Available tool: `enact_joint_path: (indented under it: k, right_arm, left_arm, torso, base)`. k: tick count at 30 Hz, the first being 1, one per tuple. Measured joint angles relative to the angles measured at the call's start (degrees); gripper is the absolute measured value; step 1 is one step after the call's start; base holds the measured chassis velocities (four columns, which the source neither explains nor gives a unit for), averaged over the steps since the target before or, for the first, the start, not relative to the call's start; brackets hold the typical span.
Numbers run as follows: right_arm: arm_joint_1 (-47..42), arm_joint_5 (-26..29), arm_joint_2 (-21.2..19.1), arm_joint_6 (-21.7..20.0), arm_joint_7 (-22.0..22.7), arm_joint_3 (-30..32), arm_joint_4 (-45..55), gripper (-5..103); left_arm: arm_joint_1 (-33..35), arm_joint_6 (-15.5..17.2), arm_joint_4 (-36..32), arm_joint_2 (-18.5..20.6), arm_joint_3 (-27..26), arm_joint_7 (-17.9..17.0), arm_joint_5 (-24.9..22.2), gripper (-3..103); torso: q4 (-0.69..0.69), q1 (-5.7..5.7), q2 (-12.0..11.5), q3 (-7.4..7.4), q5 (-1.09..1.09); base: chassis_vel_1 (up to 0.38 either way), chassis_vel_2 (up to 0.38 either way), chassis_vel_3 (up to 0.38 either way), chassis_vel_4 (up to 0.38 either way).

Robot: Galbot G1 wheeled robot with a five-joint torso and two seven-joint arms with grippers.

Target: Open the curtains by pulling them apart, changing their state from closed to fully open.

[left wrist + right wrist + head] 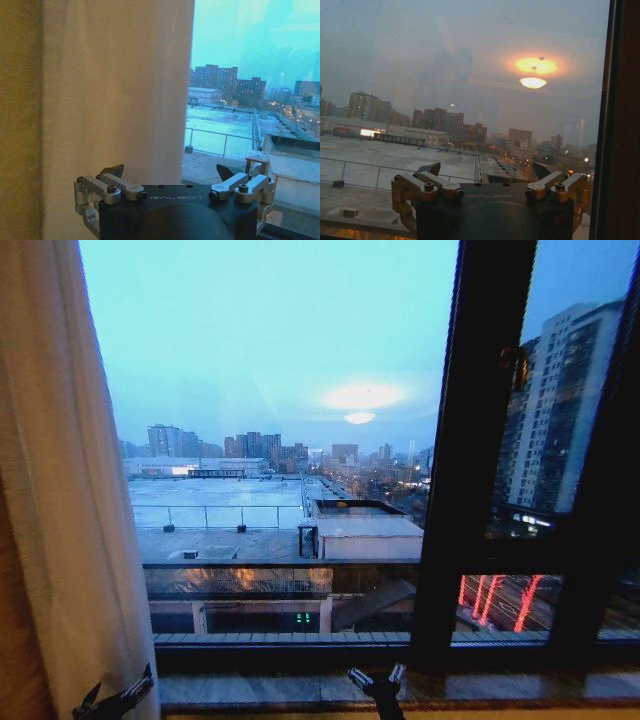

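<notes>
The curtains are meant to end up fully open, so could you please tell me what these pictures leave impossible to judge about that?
- Right-hand panel: the head view's right edge cuts off past the window frame, so its position cannot be told.
- The curtain top and hem: cut off by the head view's edges.
- Left pincer: low beside the fabric in the head view; contact unclear.
- Golden drape: cropped by the left wrist view's edge.
- Right pincer: low by the sill, open.

The curtains [70,490] are sheer white fabric with vertical folds, gathered at the left side of the window and hanging straight. The panel's lower part lies directly behind the left gripper [115,702] in the head view. Its inner edge falls between that gripper's spread fingertips.
</notes>
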Motion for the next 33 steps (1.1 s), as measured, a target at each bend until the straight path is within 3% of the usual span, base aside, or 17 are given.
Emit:
enact_joint_path:
  k: [10, 33]
  right_arm:
    - [1.71, 2.86, -0.01, -0.5, 0.03, 0.62, -0.49, 100]
    - [6.44, 2.86, -0.01, -1.0, 0.16, -0.62, -5.01, 100]
  left_arm:
    - [-0.45, 0.06, 1.31, 0.43, 0.66, 0.88, 0.3, 100]
    - [-3.22, -0.42, 5.32, 0.56, 0.83, 1.75, 1.58, 100]
  torso:
    - [-0.02, 0.0, 0.0, 0.0, 0.01]
    - [-0.01, 0.0, 0.0, 0.0, 0.02]
  base:
    - [-0.187, -0.195, 0.208, 0.207]
    - [-0.248, -0.232, 0.24, 0.243]
